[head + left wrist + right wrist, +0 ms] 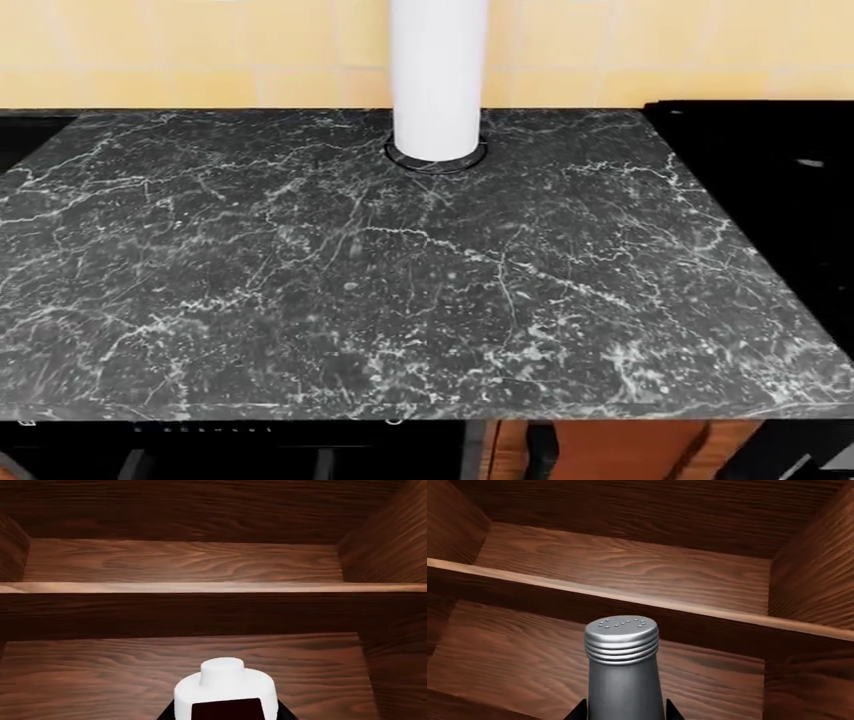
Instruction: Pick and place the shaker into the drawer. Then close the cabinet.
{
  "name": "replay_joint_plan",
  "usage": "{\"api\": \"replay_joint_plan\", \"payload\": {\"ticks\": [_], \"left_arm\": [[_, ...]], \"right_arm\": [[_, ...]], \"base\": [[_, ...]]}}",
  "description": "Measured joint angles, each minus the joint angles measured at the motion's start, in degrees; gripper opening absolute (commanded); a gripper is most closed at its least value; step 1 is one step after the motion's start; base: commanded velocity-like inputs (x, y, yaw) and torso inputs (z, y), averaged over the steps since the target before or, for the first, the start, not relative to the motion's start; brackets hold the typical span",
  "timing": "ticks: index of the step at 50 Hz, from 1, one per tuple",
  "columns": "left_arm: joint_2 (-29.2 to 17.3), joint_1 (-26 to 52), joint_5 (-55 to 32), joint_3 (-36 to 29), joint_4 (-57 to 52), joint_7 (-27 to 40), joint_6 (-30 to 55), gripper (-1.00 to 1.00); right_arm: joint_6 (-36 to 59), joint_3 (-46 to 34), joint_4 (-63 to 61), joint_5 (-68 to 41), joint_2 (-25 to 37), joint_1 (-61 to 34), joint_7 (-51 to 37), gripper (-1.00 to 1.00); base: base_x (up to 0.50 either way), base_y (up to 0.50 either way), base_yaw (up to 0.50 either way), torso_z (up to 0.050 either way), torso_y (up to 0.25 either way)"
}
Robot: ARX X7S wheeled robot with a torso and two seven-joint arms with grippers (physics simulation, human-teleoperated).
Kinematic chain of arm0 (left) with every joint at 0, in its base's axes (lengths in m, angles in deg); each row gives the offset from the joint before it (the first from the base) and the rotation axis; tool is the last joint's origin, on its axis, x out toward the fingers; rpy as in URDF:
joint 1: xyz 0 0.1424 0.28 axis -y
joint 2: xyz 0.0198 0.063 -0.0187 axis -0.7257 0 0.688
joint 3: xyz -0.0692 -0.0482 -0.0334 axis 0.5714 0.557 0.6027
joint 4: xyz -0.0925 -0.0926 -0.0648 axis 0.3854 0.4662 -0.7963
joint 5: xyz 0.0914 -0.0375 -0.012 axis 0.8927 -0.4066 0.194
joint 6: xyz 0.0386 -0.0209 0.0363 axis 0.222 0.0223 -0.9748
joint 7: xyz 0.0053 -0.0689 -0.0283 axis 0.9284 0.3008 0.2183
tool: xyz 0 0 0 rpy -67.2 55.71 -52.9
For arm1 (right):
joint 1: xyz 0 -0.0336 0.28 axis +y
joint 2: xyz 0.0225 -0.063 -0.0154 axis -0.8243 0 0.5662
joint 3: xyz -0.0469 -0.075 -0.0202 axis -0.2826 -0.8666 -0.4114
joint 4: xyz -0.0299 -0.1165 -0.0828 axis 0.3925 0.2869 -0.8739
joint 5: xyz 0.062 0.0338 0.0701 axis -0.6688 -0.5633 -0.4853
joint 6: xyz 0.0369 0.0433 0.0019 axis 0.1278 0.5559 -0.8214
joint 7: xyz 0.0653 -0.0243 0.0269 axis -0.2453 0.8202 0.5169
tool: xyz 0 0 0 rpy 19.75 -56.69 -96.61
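In front of open cabinet's shelves: shaker [622,670], upright, gripped at lower body by right gripper [624,711]. Left gripper [227,711]: closed around maroon cylinder [225,690] with cream cap.

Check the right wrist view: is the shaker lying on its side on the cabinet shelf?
No. The shaker stands out lengthwise from the right gripper, in front of the cabinet shelves.

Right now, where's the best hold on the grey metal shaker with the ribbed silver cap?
Grip the grey metal shaker on its smooth tapered body below the ribbed cap, from opposite sides. The right claw already appears clamped there, in front of the reddish-brown wooden cabinet.
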Motion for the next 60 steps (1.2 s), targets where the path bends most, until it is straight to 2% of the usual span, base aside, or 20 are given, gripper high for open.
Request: {"api": "replay_joint_plan", "payload": {"ticks": [16, 25, 28, 37, 44, 52, 60], "left_arm": [[0.0, -0.6, -1.3, -1.2, 0.0, -0.3, -0.4, -1.00], [0.0, -6.1, 1.2, 2.0, -0.4, -2.8, -2.3, -1.00], [-1.9, -10.8, 0.8, 2.4, -5.6, -1.5, -0.9, -1.00], [-10.2, -27.8, -3.8, 2.9, -33.9, 7.3, 6.6, -1.00], [-15.6, -40.0, -8.2, 3.1, -52.5, 14.2, 10.8, -1.00], [-20.5, -51.1, -12.0, 3.5, -67.4, 20.3, 12.7, -1.00], [-24.9, -59.9, -13.3, 3.9, -77.6, 24.3, 12.3, -1.00]], "right_arm": [[0.1, 0.0, 0.7, 0.2, 0.1, 0.0, 0.2, -1.00], [-2.1, 0.2, 3.6, -0.9, 0.3, 1.5, 0.1, -1.00], [2.3, 0.1, -3.1, -1.1, 0.3, 6.8, 0.6, -1.00], [18.4, 0.0, -34.7, -1.6, 0.4, 27.1, 1.9, -1.00], [28.1, 0.7, -54.6, -2.0, 0.6, 40.5, 2.0, -1.00], [35.0, 2.2, -70.8, -2.6, 0.4, 51.9, 1.3, -1.00], [39.2, 4.4, -82.4, -3.4, 0.3, 61.3, 0.3, -1.00]], "base": [[-0.50, 0.00, 0.00, 0.000, 0.000], [-0.14, 0.00, 0.00, 0.000, 0.000], [0.00, 0.00, 0.00, 0.000, 0.000], [0.00, 0.00, 0.00, 0.000, 0.000], [0.00, 0.00, 0.00, 0.001, 0.000], [0.00, 0.00, 0.00, 0.000, 0.000], [0.00, 0.00, 0.00, 0.000, 0.000]]}}
